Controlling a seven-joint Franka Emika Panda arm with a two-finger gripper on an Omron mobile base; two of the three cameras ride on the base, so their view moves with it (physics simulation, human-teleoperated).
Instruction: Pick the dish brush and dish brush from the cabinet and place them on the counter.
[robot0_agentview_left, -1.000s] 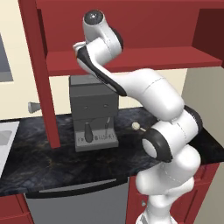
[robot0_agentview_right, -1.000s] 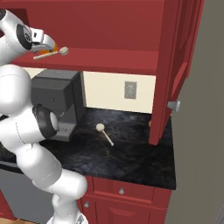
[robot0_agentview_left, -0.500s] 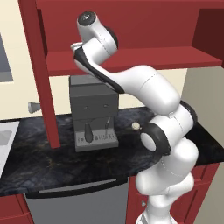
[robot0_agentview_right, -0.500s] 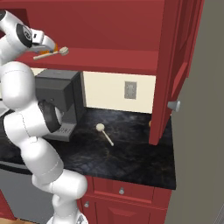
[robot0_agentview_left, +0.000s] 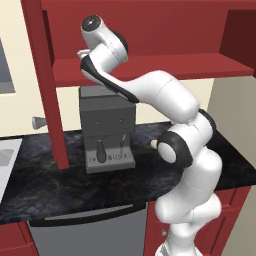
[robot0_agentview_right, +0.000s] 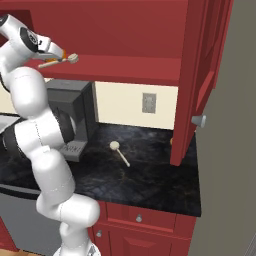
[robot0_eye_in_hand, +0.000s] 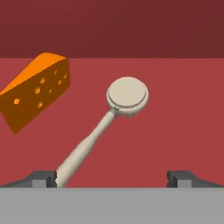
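**A:** Where do the two brushes stand right now?

**B:** One dish brush (robot0_agentview_right: 119, 151) already lies on the black desk (robot0_agentview_right: 150, 180), head toward the wall, handle pointing out toward the front edge, between the grey coffee machine (robot0_agentview_right: 75, 117) and the open cabinet door (robot0_agentview_right: 192, 80). The other dish brush (robot0_eye_in_hand: 111, 118) is up on the red shelf (robot0_eye_in_hand: 175, 113) of the cabinet (robot0_agentview_left: 150, 30), lying flat, round head deeper in, handle running back toward the pincer (robot0_eye_in_hand: 113, 178).

**A:** Is the pincer holding it?

**B:** No — the jaws are spread wide and released. In the hand view the handle's end sits just beside the left fingertip (robot0_eye_in_hand: 43, 178), while the right one is well apart from it. So the brush lies off-centre between the tips, not gripped.

**A:** Why is the arm posed like that?

**B:** It reaches high and level into the cabinet so the pincer looks along the shelf; my guess is that it is lining up on the handle, the thin part it can close on.

**A:** Anything in the way?

**B:** An orange cheese wedge (robot0_eye_in_hand: 37, 89) sits on the same shelf beside the brush, near but not touching. A sideways nudge could bump it — I'd judge that the main risk, along with the off-centre handle slipping out as the jaws close.
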